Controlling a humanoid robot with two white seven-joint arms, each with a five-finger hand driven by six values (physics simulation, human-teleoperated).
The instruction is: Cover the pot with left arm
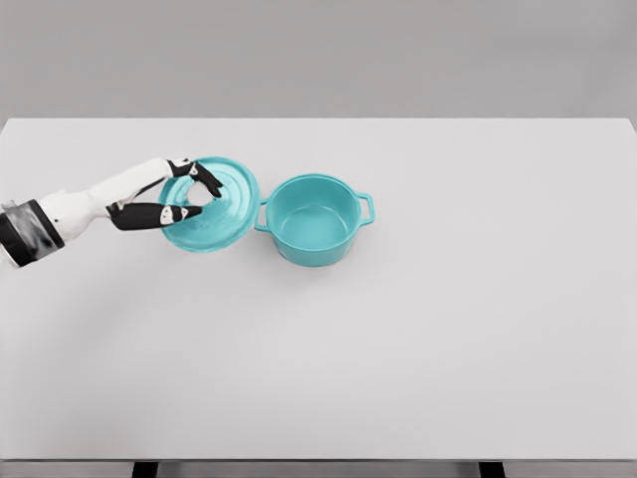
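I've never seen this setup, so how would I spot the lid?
Look at the white table, left of its middle. Beside the open teal pot, on its left, is the lid, with the left hand on it. It is a flat ridged disc, whereas the pot is deep with handles.

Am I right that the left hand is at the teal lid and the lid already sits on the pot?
Not quite. The head view shows the left hand at the teal lid, but the lid is beside the pot, to its left. The pot is uncovered.
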